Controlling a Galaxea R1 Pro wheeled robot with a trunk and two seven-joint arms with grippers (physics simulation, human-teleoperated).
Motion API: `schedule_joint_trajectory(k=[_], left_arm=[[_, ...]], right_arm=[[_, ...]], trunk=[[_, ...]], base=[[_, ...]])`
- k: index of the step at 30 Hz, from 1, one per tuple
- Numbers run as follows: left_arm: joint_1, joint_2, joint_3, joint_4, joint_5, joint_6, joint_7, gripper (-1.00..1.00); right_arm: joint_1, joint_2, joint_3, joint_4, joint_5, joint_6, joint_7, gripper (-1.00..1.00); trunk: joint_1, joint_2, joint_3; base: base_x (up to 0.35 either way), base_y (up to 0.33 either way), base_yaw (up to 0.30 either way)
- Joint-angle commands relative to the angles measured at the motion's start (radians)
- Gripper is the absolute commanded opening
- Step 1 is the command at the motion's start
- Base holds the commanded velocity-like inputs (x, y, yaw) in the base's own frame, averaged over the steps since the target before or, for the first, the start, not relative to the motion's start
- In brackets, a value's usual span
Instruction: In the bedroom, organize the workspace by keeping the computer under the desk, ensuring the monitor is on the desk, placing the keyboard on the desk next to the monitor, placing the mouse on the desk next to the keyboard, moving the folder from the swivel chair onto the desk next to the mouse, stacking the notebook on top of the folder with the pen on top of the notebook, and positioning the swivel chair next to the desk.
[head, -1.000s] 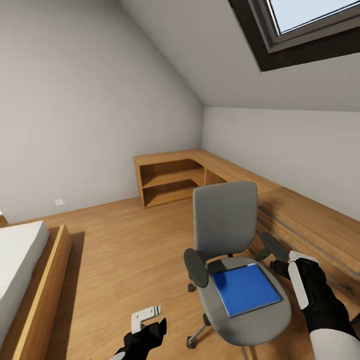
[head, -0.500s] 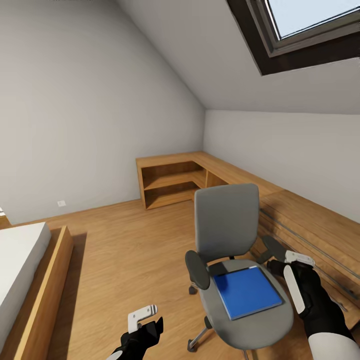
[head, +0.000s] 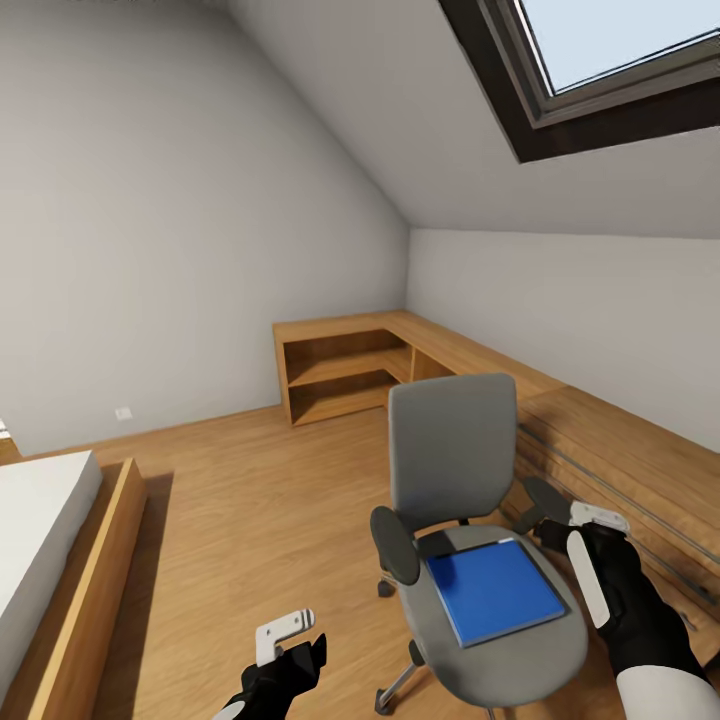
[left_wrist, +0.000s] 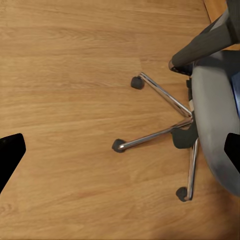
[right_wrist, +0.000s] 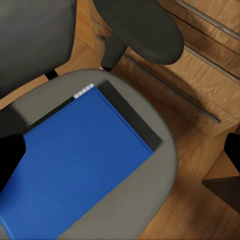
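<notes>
Head cam has tilted up a bit vs a sec ago: more skylight (head: 610, 70) in frame, chair sits lower. That's the camera moving; chair and folder haven't shifted relative to each other.

Swivel chair (head: 455, 450) stands on the wood floor (head: 250, 500), near the low wood shelving (head: 345, 365) that runs along the wall. Blue folder (head: 495, 590) lies flat on the seat, w/ a dark flat edge of something, maybe the notebook, sticking out from under its back side; can't confirm.

Right gripper (head: 590, 560) has crept inward, now just beside the chair's right armrest (head: 545, 498), above the seat edge. Right wrist cam looks straight down on the folder (right_wrist: 75, 170), fingers apart, nothing between them. Left gripper (head: 285, 640) is low over the floor, left of the chair base (left_wrist: 165, 135), fingers apart too, empty.

Judgement: approach phase for the folder pickup; right arm is lining up. Folder is thin and flat on soft upholstery, so prob needs an edge grip or a slide toward the seat rim. Armrest close by = collision risk.
</notes>
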Motion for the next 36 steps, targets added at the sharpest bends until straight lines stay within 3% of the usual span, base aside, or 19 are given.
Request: schedule_joint_trajectory(k=[1, 14, 36], left_arm=[[0.0, 0.0, 0.0, -0.002, 0.01, 0.002, 0.008, 1.0], [0.0, 0.0, 0.0, -0.002, 0.009, 0.002, 0.007, 1.0], [0.0, 0.0, 0.0, -0.002, 0.01, 0.002, 0.007, 1.0]], right_arm=[[0.0, 0.0, 0.001, 0.0, -0.011, 0.003, -0.008, 1.0], [0.0, 0.0, 0.053, 0.021, -0.012, -0.01, -0.008, 1.0], [0.0, 0.001, 0.057, 0.023, -0.012, -0.039, -0.018, 1.0]], trunk=[[0.0, -0.001, 0.001], [0.0, -0.001, 0.014], [0.0, -0.001, 0.014]], base=[[0.0, 0.0, 0.0], [0.0, 0.0, 0.0], [0.0, 0.0, 0.0]])
